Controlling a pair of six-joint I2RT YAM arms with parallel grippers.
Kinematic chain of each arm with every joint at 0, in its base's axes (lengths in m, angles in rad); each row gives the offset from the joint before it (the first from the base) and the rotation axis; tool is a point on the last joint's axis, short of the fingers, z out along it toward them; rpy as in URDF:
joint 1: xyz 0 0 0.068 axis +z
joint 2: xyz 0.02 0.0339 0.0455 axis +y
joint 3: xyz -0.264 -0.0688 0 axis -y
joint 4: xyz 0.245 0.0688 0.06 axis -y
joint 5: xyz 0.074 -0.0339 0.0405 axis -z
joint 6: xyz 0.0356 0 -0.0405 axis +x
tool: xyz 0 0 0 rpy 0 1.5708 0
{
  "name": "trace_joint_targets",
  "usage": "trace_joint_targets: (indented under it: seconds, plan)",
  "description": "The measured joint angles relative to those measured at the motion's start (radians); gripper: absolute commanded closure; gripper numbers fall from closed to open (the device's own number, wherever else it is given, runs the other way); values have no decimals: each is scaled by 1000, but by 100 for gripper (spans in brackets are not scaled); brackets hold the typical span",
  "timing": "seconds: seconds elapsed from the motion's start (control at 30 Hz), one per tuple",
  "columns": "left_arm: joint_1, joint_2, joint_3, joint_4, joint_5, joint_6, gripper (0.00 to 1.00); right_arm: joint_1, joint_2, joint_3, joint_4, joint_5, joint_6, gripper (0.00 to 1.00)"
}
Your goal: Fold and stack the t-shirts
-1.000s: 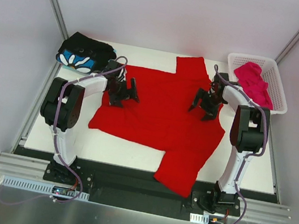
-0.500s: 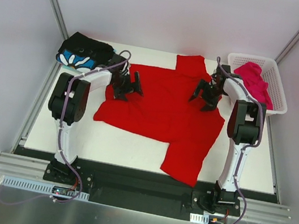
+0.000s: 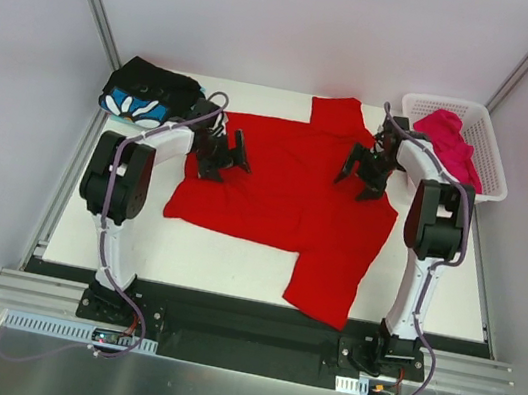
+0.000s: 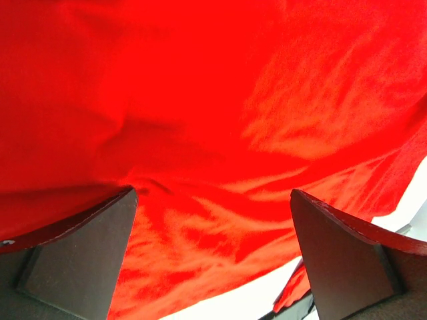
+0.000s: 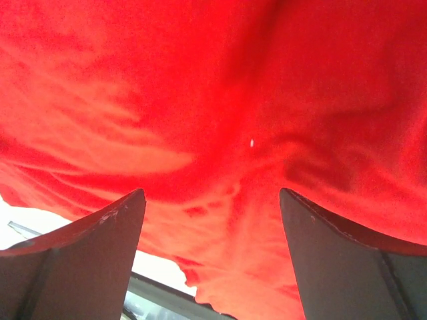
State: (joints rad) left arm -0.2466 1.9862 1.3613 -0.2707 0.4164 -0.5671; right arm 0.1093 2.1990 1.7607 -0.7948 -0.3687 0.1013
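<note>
The red t-shirt (image 3: 291,187) lies spread flat across the table, one sleeve at the back, one hanging toward the front edge. My left gripper (image 3: 222,158) is open just above its left part; the left wrist view fills with red cloth (image 4: 220,127) between the spread fingers. My right gripper (image 3: 367,177) is open just above its right part, over red cloth (image 5: 220,120) in the right wrist view. The black flower-print t-shirt (image 3: 147,94) lies folded at the back left. The magenta-pink t-shirt (image 3: 451,143) lies crumpled in the basket.
A white plastic lattice basket (image 3: 490,159) stands at the back right corner. The white table (image 3: 213,260) shows bare along the front. Frame posts and grey walls enclose the sides and back.
A second ago the shirt lay nearer the front; it has slid toward the back, both grippers moving back with it. In the last half second little has moved.
</note>
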Motion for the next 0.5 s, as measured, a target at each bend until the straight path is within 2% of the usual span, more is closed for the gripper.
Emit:
trace_joint_targets:
  seconds: [0.27,0.5]
  plan:
    - [0,-202,-141,-54,-10,1,1,41,-239,-131,-31,34,-2,14]
    - [-12,-442,-312,-76,-59,0,1,154,-478,-301,-32,119,7,13]
